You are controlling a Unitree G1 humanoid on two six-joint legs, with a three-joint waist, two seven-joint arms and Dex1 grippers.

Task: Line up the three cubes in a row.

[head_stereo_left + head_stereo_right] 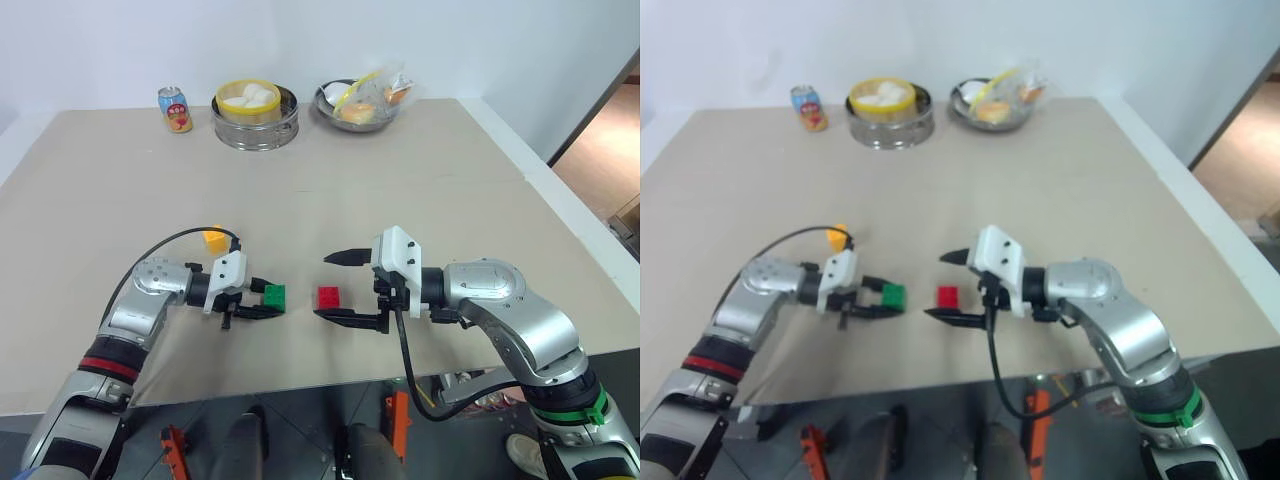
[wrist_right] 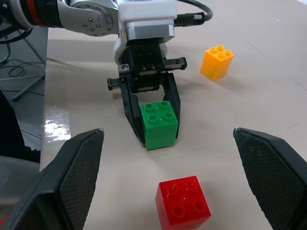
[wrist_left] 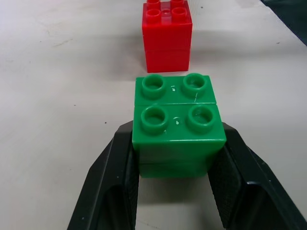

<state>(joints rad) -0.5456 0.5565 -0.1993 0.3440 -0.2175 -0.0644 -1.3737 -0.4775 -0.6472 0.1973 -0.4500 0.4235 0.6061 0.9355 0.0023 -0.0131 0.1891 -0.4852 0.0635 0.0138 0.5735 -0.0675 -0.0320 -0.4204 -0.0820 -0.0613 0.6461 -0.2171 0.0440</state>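
Left wrist view shows the left hand (image 3: 175, 191) clamped on the green studded plastic cube (image 3: 177, 127), bringing it beside the red studded plastic cube (image 3: 167, 36), with the yellow-orange studded cube (image 2: 217, 61) apparently next, while the right hand (image 1: 345, 288) hangs wide open.

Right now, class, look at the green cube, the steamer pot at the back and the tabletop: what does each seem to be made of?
Green cube: glossy moulded plastic, judging by its studs and soft sheen.
Steamer pot: probably stainless steel; its wall is silvery and reflective.
Tabletop: matt beige sheet, perhaps laminate or board; the material is uncertain.
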